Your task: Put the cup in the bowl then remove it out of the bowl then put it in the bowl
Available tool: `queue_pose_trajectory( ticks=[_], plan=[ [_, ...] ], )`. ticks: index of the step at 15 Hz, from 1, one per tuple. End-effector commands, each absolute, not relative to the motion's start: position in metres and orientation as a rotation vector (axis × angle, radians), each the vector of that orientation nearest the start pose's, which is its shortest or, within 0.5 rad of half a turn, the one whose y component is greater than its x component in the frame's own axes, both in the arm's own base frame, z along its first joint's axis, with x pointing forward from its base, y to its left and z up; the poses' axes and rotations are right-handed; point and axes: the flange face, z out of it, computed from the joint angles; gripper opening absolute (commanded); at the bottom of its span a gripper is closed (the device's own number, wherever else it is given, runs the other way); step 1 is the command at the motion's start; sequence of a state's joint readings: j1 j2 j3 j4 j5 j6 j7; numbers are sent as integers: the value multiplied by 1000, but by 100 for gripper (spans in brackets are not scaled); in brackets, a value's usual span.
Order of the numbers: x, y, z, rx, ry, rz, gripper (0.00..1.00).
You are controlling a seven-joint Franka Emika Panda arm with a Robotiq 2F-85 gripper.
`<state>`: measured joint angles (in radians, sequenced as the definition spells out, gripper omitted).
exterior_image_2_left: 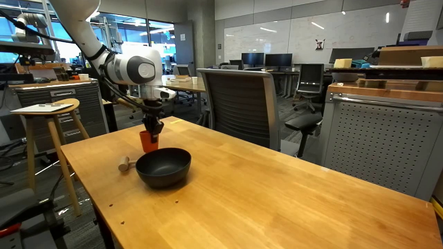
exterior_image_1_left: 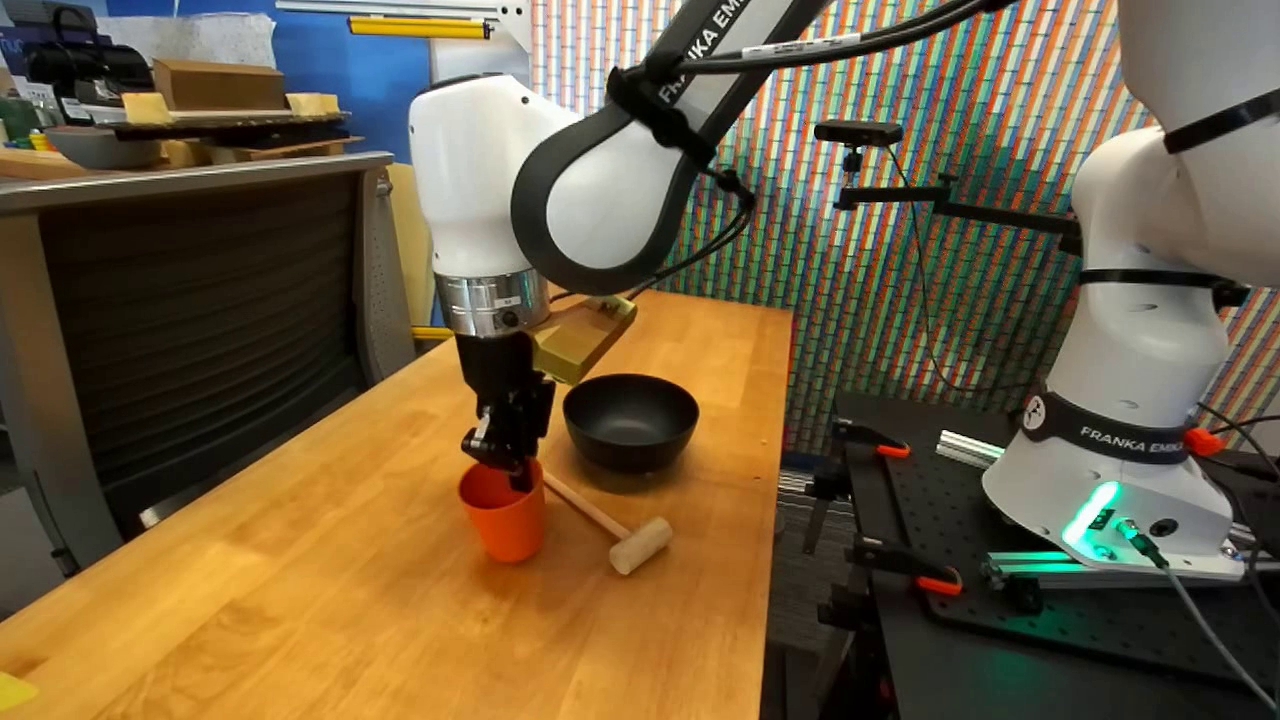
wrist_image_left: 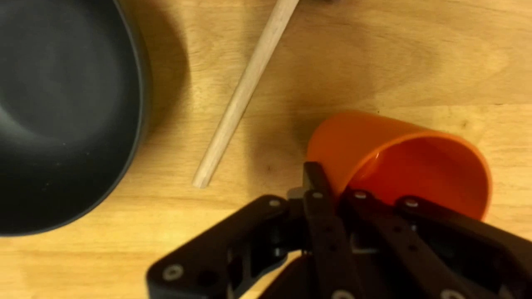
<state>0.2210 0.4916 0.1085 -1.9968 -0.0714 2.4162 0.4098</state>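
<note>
Your wooden table [exterior_image_2_left: 283, 207] has a long edge that runs close by an office chair [exterior_image_2_left: 240, 107], and its opposite long edge faces the arm's white base [exterior_image_1_left: 1150, 490]. In an exterior view the orange cup [exterior_image_1_left: 505, 525] is well in from both, while the black bowl [exterior_image_1_left: 630, 425] stands nearer the base-side edge. From the opposite end, in an exterior view, you see a broad stretch of wood reaching past the bowl to the lower right; on the cup's far side there, the short edge is much nearer. Your tightest spot is the strip between cup and bowl, where a wooden mallet [exterior_image_1_left: 640, 545] lies. In the wrist view its handle [wrist_image_left: 244, 93] slants across that strip, apart from both.

Your gripper [wrist_image_left: 335, 194] is clenched on the cup's wall near the rim, one of its fingers [wrist_image_left: 315, 176] outside the cup and one inside. The cup is directly under the gripper, roughly upright, mouth upward; in the wrist view its opening spreads to the right of the fingertips and the bowl lies off to the left. So the cup is beside the bowl, outside it. You cannot tell whether its bottom touches the wood.
</note>
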Motion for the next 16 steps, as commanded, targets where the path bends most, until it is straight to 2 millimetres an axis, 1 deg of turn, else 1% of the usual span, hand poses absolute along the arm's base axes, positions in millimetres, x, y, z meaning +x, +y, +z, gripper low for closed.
queue_pose_trajectory(
  ticks=[1,3,5,6,8,10,11,12,14,15,16],
  plan=[
    [576,173,261,-3191,148,-8,1],
    [579,154,290,-3212,244,-100,1],
    [578,133,316,-3255,388,-190,1],
    [576,124,324,-3284,453,-214,1],
    [565,107,332,-3350,590,-242,1],
    [549,94,330,-3417,731,-230,1],
    [540,89,325,-3452,799,-214,1],
    [530,85,320,-3483,875,-172,1],
    [513,79,302,-3504,1025,-11,1],
    [507,78,290,-3460,1005,79,1],
    [503,77,277,-3425,963,127,1]
  ],
)
